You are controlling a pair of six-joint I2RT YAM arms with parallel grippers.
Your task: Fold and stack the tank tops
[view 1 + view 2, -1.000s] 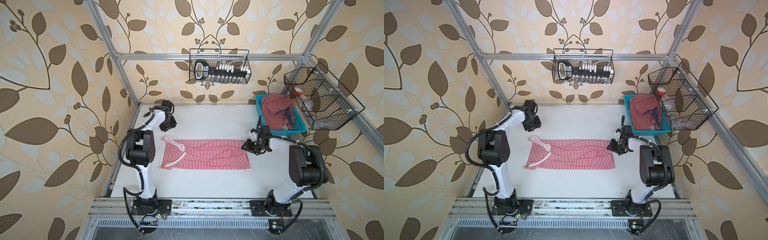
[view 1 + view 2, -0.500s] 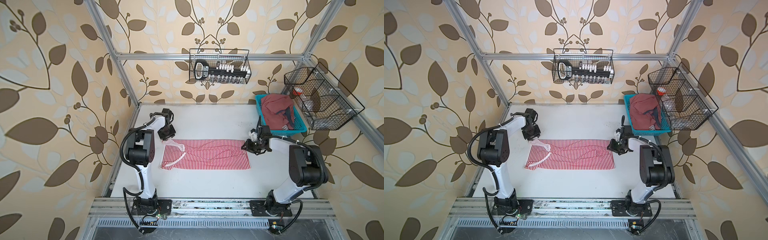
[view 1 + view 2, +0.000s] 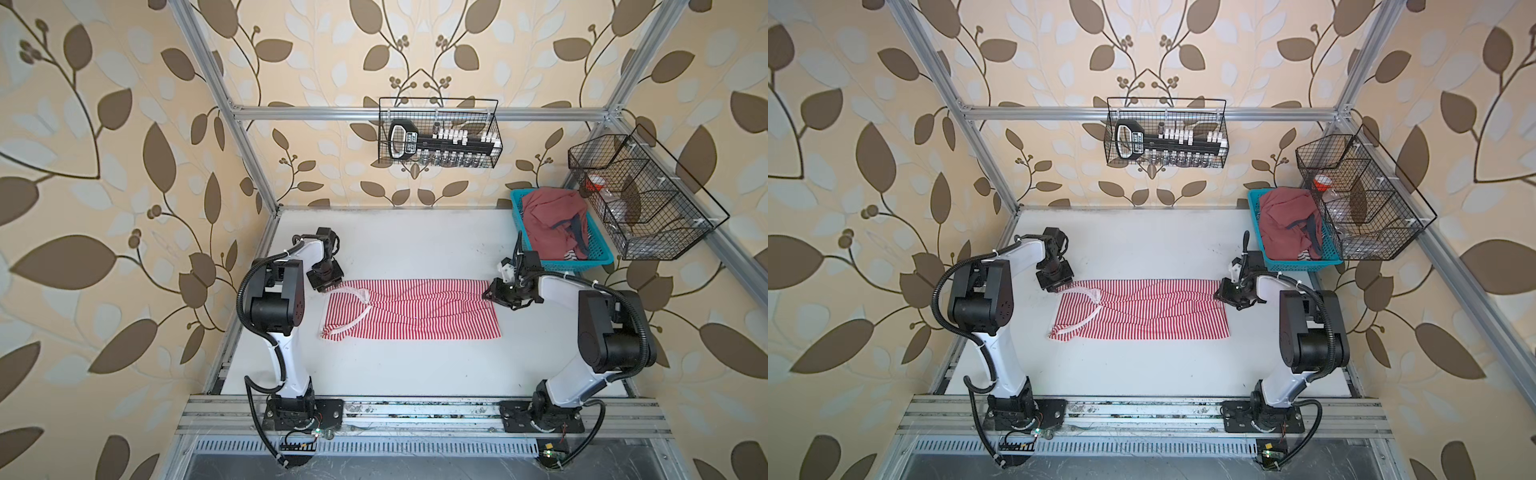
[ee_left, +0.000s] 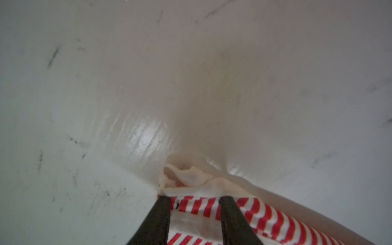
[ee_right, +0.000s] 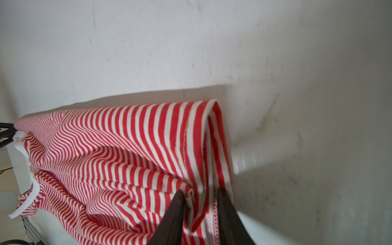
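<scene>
Lining up at two corners of the red-and-white striped cloth tank top (image 3: 409, 309), flat on the white table (image 3: 415, 245), to fold it
Left gripper (image 4: 194, 200) open over the strap; right gripper (image 5: 200, 193) narrow around bunched hem, grip unclear

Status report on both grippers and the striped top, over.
Left gripper open astride striped tank top strap. Right gripper at hem corner, grip unclear. Red top in basket. Nothing blocking.

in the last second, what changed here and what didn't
The left gripper swung from near the back left of the table down to the strap corner of the striped tank top, jaws open astride it. Unchanged: the right gripper stays part open around the hem corner, the top lies spread out, the red tank top sits in the blue basket.
</scene>
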